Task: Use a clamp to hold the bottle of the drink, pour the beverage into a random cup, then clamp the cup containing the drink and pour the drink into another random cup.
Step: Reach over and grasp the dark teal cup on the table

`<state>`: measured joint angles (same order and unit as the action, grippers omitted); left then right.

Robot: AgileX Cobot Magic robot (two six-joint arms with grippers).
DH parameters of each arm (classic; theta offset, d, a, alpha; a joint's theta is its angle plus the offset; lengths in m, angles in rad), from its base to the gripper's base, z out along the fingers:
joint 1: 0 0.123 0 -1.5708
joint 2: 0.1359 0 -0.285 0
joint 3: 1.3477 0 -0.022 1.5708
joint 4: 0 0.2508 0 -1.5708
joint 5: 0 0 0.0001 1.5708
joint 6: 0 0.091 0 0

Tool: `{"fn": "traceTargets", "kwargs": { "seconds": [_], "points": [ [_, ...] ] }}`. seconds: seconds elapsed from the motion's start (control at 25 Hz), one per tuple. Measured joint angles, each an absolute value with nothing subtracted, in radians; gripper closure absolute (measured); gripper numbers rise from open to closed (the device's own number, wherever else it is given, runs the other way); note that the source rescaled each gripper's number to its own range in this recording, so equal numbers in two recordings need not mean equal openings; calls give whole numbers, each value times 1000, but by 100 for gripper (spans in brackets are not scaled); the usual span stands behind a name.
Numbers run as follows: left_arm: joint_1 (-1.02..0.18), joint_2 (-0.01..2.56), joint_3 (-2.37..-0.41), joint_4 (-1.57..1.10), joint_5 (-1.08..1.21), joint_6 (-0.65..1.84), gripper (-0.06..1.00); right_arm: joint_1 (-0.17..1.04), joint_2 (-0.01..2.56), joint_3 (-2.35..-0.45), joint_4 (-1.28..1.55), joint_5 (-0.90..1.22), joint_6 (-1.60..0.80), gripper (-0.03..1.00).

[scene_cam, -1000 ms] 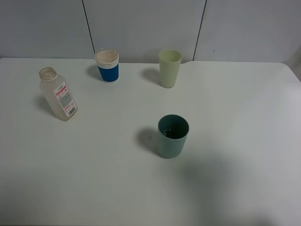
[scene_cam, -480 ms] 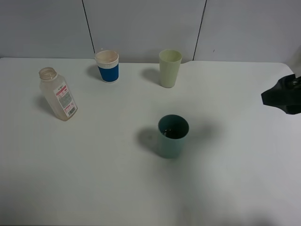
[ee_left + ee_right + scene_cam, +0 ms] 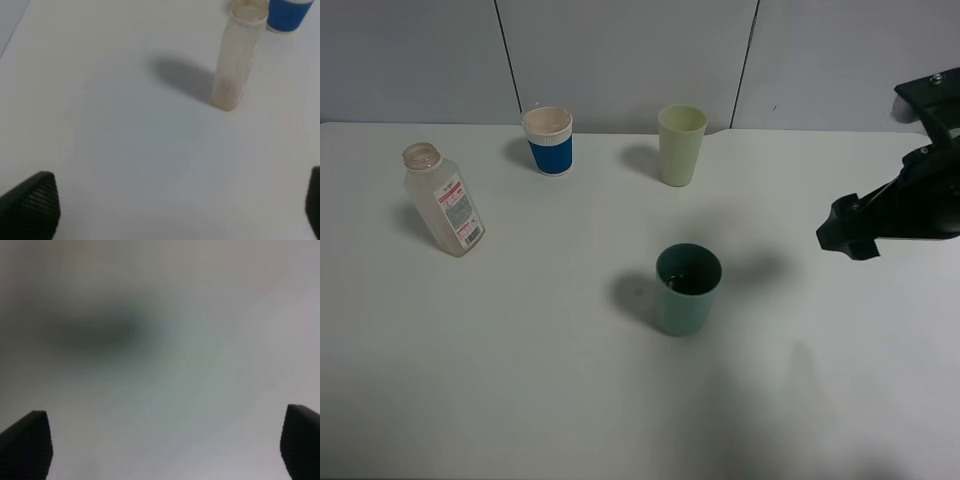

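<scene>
The bottle (image 3: 442, 200) stands uncapped at the table's left and looks nearly drained, with a faint brown trace at its base (image 3: 227, 95). The teal-green cup (image 3: 687, 290) stands mid-table, and the beverage shows only as a dark glint (image 3: 678, 282) inside it. At the back is the pale yellow-green cup (image 3: 681, 145). My right gripper (image 3: 162, 440) is open over bare table. Its black arm (image 3: 895, 210) hangs to the right of the teal cup, well apart from it. My left gripper (image 3: 172, 207) is open, short of the bottle, and out of the high view.
A white cup with a blue band (image 3: 549, 140) stands at the back left, just behind the bottle (image 3: 290, 12) in the left wrist view. The white table (image 3: 520, 380) meets a grey panelled wall (image 3: 620, 50) at the back.
The right arm has come in from the right edge and moved left toward the teal cup, casting a shadow beside it. The cups and bottle have not moved.
</scene>
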<state>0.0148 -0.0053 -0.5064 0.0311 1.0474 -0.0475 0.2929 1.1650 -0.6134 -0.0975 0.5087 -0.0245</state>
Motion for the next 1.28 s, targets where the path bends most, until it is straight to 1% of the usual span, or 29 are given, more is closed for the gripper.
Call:
{"fn": "traceTargets", "kwargs": {
  "seconds": [0.16,0.2,0.24,0.36,0.52,0.6,0.72,0.84,1.0,1.12,1.28],
  "points": [
    [15,-5,-506,31,1047,-48,-6,293,1174,-545,-65,387,-8,23],
    [15,-5,-506,31,1047,-48,-6,293,1174,-545,-65,387,-8,23],
    [15,-5,-506,31,1047,-48,-6,297,1174,-507,-37,327,0,23],
    [15,-5,-506,32,1047,-48,-6,316,1174,-467,-6,264,7,23],
    [15,-5,-506,32,1047,-48,-6,373,1174,-377,28,137,0,23],
    [15,-5,-506,32,1047,-48,-6,385,1174,-368,29,127,-5,23],
    [15,-5,-506,32,1047,-48,-6,440,1174,-354,29,111,-25,23],
    [15,-5,-506,32,1047,-48,-6,539,1204,-354,29,105,-59,23],
    [15,-5,-506,32,1047,-48,-6,614,1281,-354,28,101,-69,23],
    [15,-5,-506,32,1047,-48,-6,640,1336,-354,10,69,-69,23],
    [15,-5,-506,32,1047,-48,-6,643,1383,-354,-13,10,-69,23]
  ]
}}
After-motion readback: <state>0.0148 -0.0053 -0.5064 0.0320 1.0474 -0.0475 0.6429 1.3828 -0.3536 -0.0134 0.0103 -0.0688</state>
